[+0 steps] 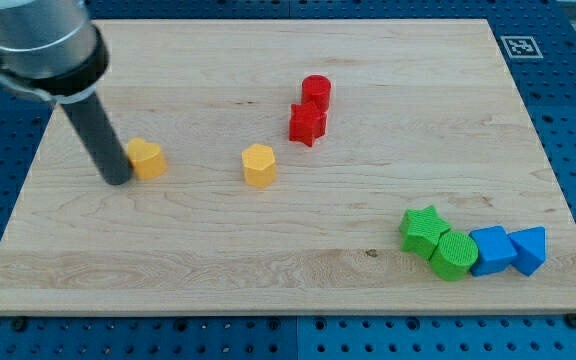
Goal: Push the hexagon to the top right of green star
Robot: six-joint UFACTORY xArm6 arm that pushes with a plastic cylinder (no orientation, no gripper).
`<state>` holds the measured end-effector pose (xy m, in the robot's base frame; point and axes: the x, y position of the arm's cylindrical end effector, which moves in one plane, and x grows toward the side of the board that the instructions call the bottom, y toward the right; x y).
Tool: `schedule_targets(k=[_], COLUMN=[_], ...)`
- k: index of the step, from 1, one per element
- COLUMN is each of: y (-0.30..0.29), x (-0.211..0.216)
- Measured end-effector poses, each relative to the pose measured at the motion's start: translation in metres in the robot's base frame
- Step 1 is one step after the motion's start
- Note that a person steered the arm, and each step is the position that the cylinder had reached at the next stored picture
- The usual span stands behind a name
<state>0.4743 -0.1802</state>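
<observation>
A yellow hexagon (259,164) stands left of the board's middle. A green star (424,229) lies at the view's lower right, far from the hexagon. My tip (118,181) is at the view's left, touching the left side of a yellow heart. The hexagon is well to the right of my tip, apart from it.
A red cylinder (315,91) and a red star (307,123) sit together above the middle. A green cylinder (453,254), a blue cube (490,249) and a blue triangle (529,248) line up right of the green star. The wooden board (268,270) ends near them.
</observation>
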Motion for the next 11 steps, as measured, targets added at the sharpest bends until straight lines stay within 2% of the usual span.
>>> schedule_targets(k=[7,9,11], y=[0.286,0.328,0.373], x=[-0.004,-0.025,-0.021])
